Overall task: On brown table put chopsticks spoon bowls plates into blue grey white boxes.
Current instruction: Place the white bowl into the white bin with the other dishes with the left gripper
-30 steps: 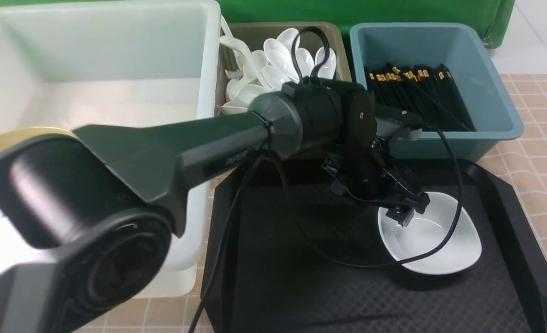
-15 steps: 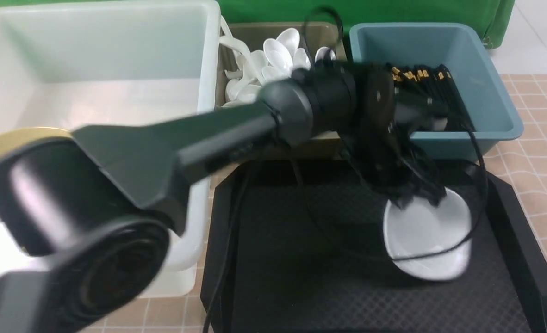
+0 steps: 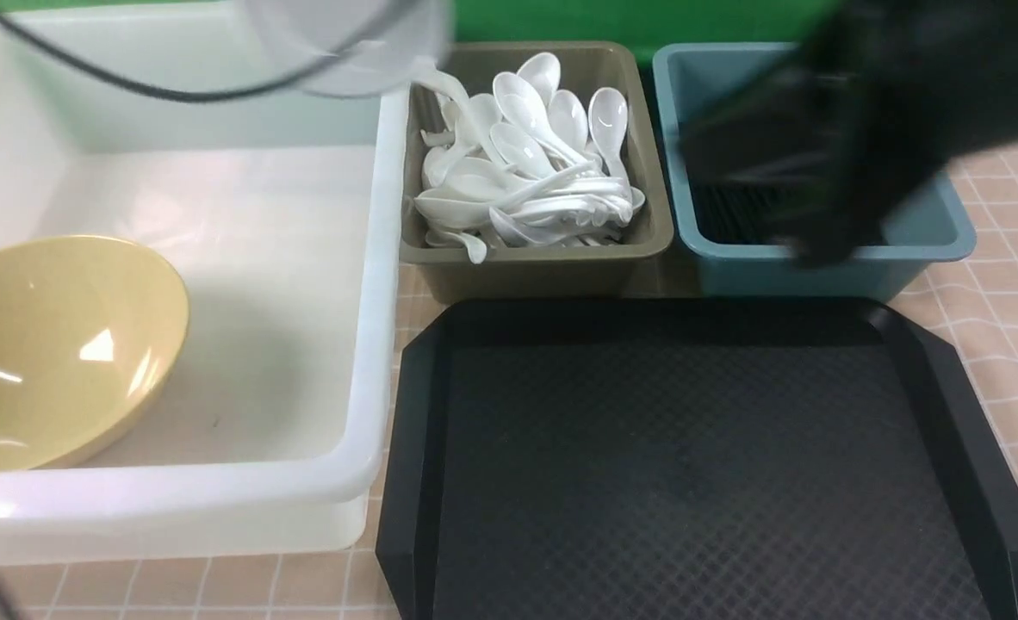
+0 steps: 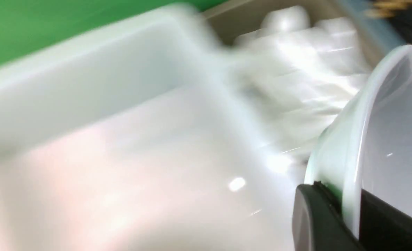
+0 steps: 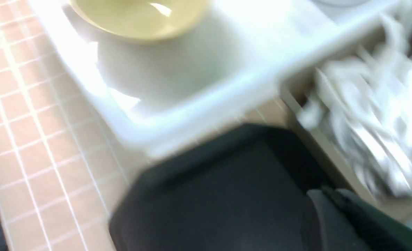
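White-glazed, held by its rim in the closed left gripper [image 4: 333,195]: carrying the dish [image 3: 354,39] at upper left-centre of the front view, across the white tub's [image 3: 369,301] far corner. Looks nearer to the left arm; probably needs lowering down-left, beside the yellow bowl [image 3: 70,353]. Right gripper [image 5: 328,191] pinched shut, without anything visible in it.

Behind the counter [image 3: 1013,207], with its pinkish-tan covering ruled in pale grid lines, I see a plain green backdrop [image 3: 595,19]. Bright light glares off the yellow bowl; I can't tell where it comes from.
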Robot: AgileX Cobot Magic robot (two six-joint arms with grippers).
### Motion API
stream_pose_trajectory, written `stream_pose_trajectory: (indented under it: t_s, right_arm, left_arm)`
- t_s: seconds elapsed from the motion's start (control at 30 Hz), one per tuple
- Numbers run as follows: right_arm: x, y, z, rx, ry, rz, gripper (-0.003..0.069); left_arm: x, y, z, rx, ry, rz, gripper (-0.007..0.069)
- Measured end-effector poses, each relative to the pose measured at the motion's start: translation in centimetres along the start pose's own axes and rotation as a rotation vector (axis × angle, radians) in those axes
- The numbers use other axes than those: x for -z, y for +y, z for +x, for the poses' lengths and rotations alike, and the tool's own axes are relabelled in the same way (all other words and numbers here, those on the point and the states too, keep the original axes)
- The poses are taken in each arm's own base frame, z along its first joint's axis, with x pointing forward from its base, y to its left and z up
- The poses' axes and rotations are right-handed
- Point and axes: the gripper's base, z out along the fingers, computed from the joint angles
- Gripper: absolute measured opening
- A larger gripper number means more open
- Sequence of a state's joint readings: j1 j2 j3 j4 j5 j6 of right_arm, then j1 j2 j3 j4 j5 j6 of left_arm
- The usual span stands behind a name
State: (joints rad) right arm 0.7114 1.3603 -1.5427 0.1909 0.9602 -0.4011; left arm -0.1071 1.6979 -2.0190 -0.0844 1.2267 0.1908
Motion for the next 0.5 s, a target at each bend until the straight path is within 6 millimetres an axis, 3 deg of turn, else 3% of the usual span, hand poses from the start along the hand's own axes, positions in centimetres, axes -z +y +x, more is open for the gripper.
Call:
stream_pose_trajectory:
  t_s: [0.1,0.13,0.3,0.33,0.37,0.5]
  right_arm:
    - [-3.0,0.6,-2.2,0.055,0.023,-0.051,0.005]
    - [-3.3,0.6,-2.1,0.056,0.033,-0.055,0.005]
    - [-5.9,0.2,-3.8,0.111,0.082,-0.064,0.0055]
    - [-6.0,0.2,-3.7,0.112,0.085,-0.063,0.0055]
    - [-6.3,-0.1,-3.9,0.126,0.082,-0.036,0.0055]
    - [-7.1,-0.8,-4.2,0.165,0.067,0.033,0.0055]
  left_arm:
    - [-2.6,3.5,1.9,0.072,0.076,-0.015,0.0006]
    - [-2.9,3.7,2.0,0.077,0.076,-0.014,0.0006]
    - [-9.2,7.5,4.8,0.107,0.129,-0.031,0.0006]
    - [-9.4,7.5,4.8,0.111,0.122,-0.03,0.0006]
    - [-11.5,8.0,5.3,0.134,0.127,-0.015,0.0006]
    - [-16.5,8.0,6.3,0.177,0.141,0.054,0.0007]
